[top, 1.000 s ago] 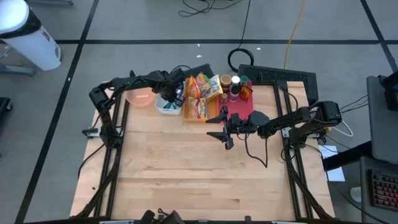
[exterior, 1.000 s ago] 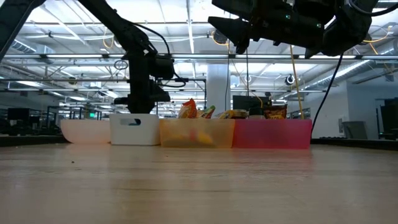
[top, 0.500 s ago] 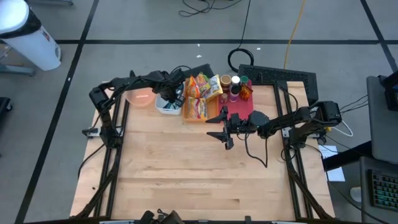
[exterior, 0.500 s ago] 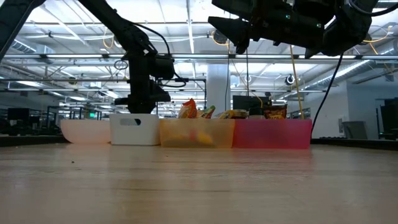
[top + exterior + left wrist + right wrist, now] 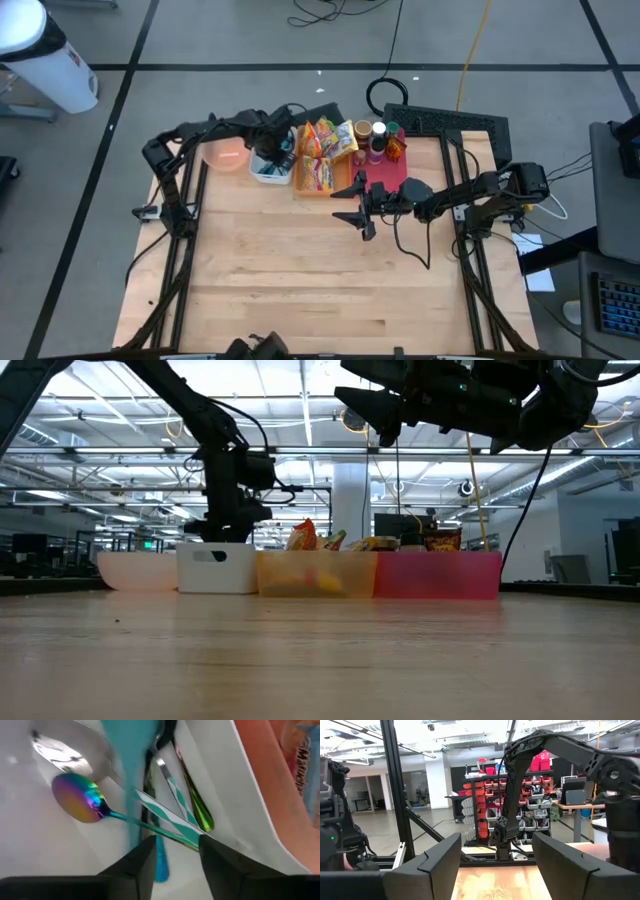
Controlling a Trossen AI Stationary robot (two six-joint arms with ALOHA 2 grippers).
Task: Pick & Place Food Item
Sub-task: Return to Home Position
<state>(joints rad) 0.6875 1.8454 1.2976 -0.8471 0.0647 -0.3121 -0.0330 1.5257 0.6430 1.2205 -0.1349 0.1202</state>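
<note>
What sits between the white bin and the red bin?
A yellow bin holding snack packs, flanked by white bin and red bin, clearest in the low view. The left gripper is over the white bin.

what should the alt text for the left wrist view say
The open left gripper hangs over the white bin, looking in at cutlery: a blue baby spoon, a rainbow-coloured spoon, a silver spoon and a green-and-white striped handle. Past the bin's wall shows orange food packaging.
</note>
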